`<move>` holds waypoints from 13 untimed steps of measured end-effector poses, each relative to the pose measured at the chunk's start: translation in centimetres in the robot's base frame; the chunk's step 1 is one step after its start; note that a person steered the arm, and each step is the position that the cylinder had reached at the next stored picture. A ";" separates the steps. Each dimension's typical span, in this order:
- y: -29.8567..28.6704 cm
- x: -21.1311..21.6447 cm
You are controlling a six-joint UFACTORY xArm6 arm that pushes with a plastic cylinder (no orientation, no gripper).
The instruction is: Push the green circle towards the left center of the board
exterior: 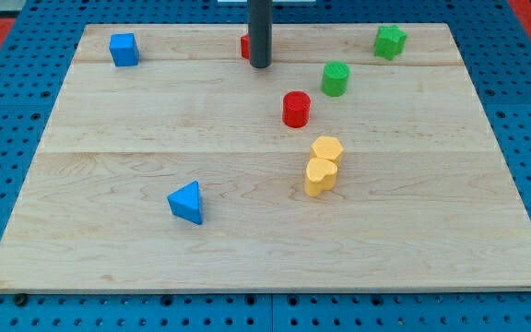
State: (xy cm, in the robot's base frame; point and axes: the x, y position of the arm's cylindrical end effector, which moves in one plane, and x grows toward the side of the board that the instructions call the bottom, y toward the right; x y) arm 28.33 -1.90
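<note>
- The green circle block (336,78) is seen on the wooden worktop (136,184), up-right of the red cylinder block (296,109).
- The tip (260,65) is placed up-left of that red cylinder.
- No fingers are fitted.

No text, label, brand, number or sign can be read on anything here.

red cylinder (296,109) beside green circle (336,78)

Red block (245,46) mostly hidden behind my rod, shape unclear; rod's upper end cut off at view's top.
</note>
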 end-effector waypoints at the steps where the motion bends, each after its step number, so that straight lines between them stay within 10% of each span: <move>1: -0.2 -0.1; 6: 0.9 -0.8; 10: 15.2 1.5; 13: 6.8 3.3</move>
State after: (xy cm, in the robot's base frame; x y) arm 31.67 4.93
